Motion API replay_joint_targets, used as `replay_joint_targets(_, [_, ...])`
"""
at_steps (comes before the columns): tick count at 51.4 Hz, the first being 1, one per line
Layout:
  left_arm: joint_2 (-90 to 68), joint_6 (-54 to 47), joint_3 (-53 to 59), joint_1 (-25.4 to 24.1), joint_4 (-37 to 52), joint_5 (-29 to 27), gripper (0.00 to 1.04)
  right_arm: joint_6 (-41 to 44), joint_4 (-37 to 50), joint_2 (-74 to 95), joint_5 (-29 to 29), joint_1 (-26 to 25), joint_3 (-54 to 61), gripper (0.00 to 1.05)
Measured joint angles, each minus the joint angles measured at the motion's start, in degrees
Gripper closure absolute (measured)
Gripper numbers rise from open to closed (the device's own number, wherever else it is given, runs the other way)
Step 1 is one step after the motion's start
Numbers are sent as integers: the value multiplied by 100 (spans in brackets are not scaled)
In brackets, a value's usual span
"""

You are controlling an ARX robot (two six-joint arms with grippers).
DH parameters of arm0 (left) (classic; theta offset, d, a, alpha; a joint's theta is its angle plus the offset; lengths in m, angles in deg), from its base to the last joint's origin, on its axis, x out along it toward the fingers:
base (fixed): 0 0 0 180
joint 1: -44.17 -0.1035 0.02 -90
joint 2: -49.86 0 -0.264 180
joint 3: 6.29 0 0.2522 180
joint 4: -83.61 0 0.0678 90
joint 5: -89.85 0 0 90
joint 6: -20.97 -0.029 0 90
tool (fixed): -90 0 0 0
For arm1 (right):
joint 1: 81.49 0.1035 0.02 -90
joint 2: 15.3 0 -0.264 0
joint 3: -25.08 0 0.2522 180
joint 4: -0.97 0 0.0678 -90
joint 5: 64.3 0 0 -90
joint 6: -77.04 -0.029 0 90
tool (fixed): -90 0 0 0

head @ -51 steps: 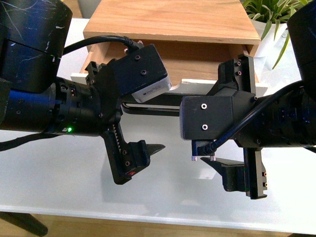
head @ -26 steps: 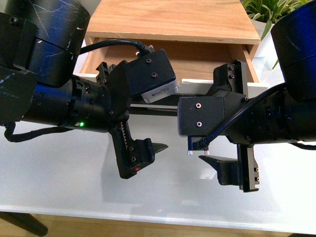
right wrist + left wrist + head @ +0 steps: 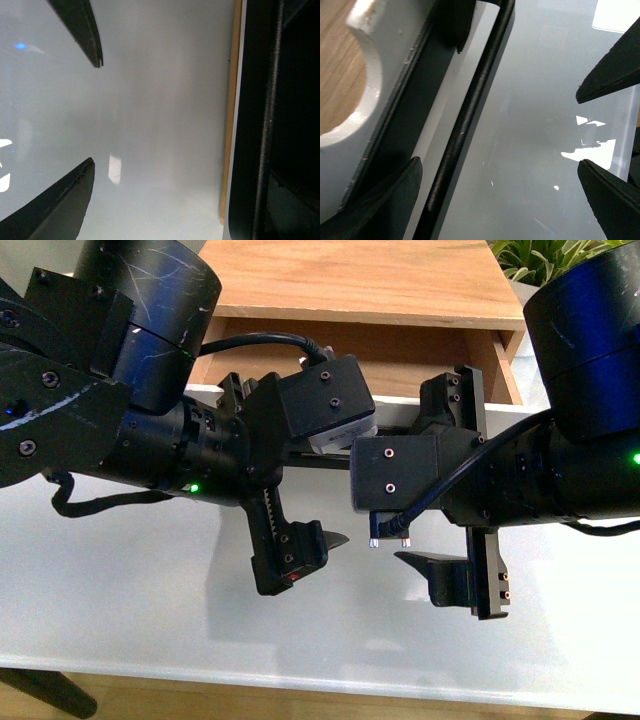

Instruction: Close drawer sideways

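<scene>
From the front, one drawer (image 3: 400, 350) stands open, projecting from its wooden cabinet (image 3: 350, 280) on the white table (image 3: 130, 590). Two arms are before it: the left gripper (image 3: 305, 475) and right gripper (image 3: 400, 480) face each other, both spread wide and grasping nothing. The left wrist view shows one half-round notch (image 3: 340, 85) in the white front and one black bar handle (image 3: 470, 110) running between two parted fingers (image 3: 390, 200). The right wrist view shows that handle beside bare table, with two dark fingertips well apart.

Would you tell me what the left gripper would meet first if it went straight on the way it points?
Probably the black handle of the drawer, which runs between the left gripper's parted fingers; depth is unclear.
</scene>
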Motion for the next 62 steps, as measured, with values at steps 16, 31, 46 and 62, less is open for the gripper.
replay_joint_targets(16, [-140,111,-444,9,11,-83,9,-46,267,188,-107,-223,-317,9])
replay_joint_targets(31, [-376,267,-909,2,-48,-144,9,-22,306,457,-144,-391,-715,9])
replay_joint_targets(46, [-870,426,-1729,-48,-422,-245,9,17,400,857,-271,-481,-1266,9])
replay_joint_targets(62, [-1202,470,-2378,-52,-658,-365,9,-22,671,1062,-455,-516,-1504,9])
